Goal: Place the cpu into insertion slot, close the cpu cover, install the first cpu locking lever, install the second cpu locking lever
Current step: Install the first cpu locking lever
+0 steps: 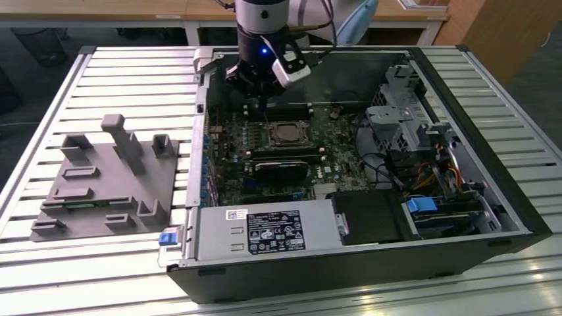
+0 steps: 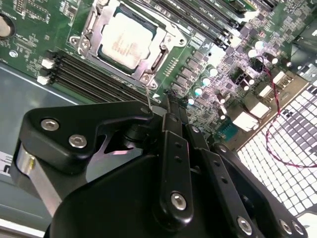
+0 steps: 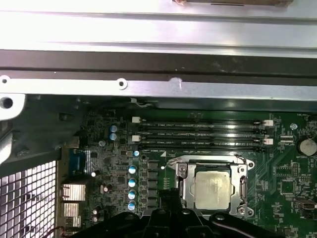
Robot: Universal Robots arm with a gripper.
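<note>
The cpu (image 2: 126, 39) (image 3: 213, 188) lies flat in the insertion slot (image 1: 285, 135) on the green board, silver top face up. The cpu cover (image 2: 165, 43) (image 3: 208, 162) is down around it as a silvery frame. A thin wire locking lever (image 2: 147, 96) rises from the socket's far left corner. My gripper (image 2: 167, 101) (image 3: 166, 196) hangs just off that corner, its black fingers pressed together right beside the lever. I cannot tell whether they touch it. In the exterior view the gripper (image 1: 255, 99) is inside the case, just beyond the socket.
Long black memory slots (image 3: 198, 134) run between the socket and the case's metal wall (image 3: 148, 84). A black fan-cooled card (image 1: 281, 170) lies on the socket's near side. The power supply (image 1: 263, 230) and drive cage (image 1: 404, 112) fill the case. A grey fixture (image 1: 105, 178) sits outside it.
</note>
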